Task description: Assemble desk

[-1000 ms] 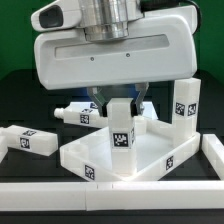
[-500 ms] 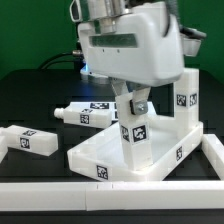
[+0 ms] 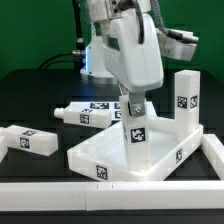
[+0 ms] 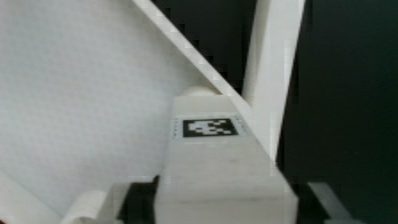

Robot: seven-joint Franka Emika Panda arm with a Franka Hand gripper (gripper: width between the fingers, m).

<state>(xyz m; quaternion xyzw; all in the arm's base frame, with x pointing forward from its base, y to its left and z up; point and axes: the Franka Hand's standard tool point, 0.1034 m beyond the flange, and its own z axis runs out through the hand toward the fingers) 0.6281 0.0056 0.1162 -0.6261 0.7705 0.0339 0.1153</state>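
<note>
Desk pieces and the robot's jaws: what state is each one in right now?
desk top: lying flat, rim upward.
held leg: upright over the desk top, clamped by the jaws.
corner leg: standing upright at the desk top's far corner.
near loose leg: lying on its side, untouched.
far loose leg: lying on its side, untouched.
jaws: shut on the held leg.

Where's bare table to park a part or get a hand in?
Free: table behind near lying leg; patch between that leg, desk top and front rail. Crowded: desk top's near corner, where gripper clamps the held leg.
</note>
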